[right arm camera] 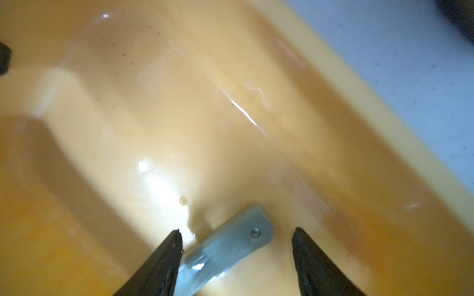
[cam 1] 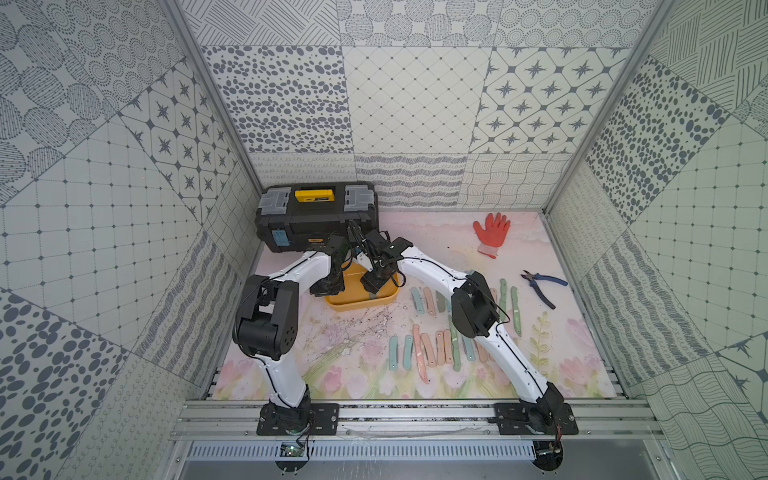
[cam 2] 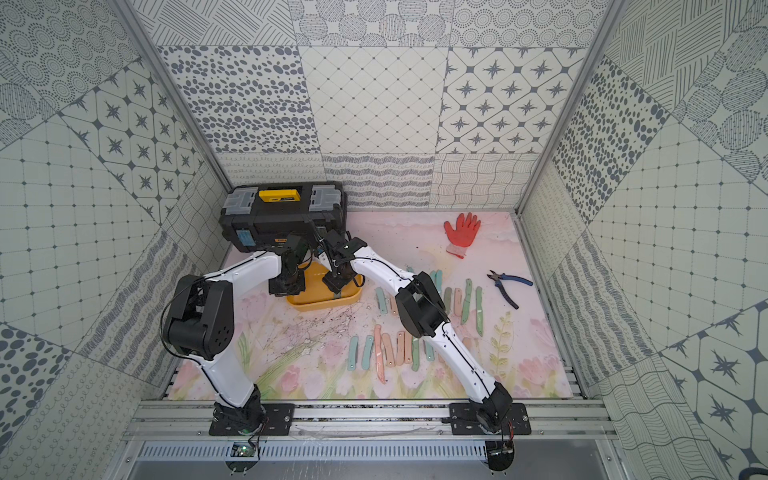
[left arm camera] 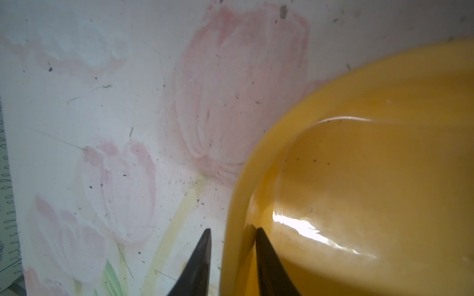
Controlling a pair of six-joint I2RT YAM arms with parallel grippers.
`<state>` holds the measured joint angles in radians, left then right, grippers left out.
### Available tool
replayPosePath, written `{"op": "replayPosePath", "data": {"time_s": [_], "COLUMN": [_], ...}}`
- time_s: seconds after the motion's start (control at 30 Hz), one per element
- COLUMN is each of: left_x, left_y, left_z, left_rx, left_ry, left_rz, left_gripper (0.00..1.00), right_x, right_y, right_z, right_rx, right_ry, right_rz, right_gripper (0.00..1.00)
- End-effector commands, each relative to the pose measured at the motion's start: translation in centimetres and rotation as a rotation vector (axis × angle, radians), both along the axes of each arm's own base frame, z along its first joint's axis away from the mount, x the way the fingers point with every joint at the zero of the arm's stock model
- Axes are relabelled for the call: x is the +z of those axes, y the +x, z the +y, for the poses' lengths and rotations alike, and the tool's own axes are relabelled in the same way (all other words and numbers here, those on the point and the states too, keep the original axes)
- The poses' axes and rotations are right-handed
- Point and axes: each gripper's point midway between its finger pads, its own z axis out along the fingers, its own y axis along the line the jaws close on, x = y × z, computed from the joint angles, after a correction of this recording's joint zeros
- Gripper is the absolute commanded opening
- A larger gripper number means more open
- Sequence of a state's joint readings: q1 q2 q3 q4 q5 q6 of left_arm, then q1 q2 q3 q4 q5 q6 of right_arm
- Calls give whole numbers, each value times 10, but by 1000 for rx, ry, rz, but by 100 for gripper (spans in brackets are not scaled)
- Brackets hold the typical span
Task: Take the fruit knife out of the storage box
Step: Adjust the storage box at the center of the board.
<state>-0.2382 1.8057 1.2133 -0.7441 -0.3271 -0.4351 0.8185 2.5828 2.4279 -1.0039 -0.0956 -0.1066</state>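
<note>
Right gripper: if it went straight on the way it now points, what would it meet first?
Most likely the fruit knife: its grey-green handle lies just ahead, between the open jaws of the right gripper, on the floor of the storage box. The depth between them is unclear.

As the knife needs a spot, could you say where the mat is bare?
Bare: between the storage box and the orange glove; also before the box, left of the front knife row. Crowded: both knife rows under the right arm.
</note>
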Motion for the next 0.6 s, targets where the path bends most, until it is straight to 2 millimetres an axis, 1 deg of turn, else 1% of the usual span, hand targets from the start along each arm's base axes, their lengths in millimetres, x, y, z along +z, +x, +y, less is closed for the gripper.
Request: {"op": "replayPosePath", "data": {"time_s": [0.0,0.1,0.17,0.23,0.3,0.37,0.47,0.57], "left_x": [0,0,0,0,1,0,1,1], "left_y": [-5,-5,-5,-4,-4,-4,-4,-4], "left_z": [8,7,8,8,8,8,7,7], "left_rx": [16,15,16,16,16,17,16,16], "left_ry": [35,36,40,39,39,39,38,36], "left_rz": [17,18,21,18,17,17,16,15], "left_gripper": [29,29,29,29,29,28,28,28], "right_x": [63,75,77,71,60,50,37,31], "right_y": [3,1,-5,-11,-19,-24,-23,-23], "right_z": [2,-3,-4,-10,-13,-15,-16,-11], "right_rx": [-37,-66,-80,-100,-110,-133,-197,-241], "right_ry": [77,101,120,92,62,42,25,39], "right_rz": [-47,-10,54,100,155,189,210,229], "right_gripper": [71,71,70,70,69,68,67,65]}}
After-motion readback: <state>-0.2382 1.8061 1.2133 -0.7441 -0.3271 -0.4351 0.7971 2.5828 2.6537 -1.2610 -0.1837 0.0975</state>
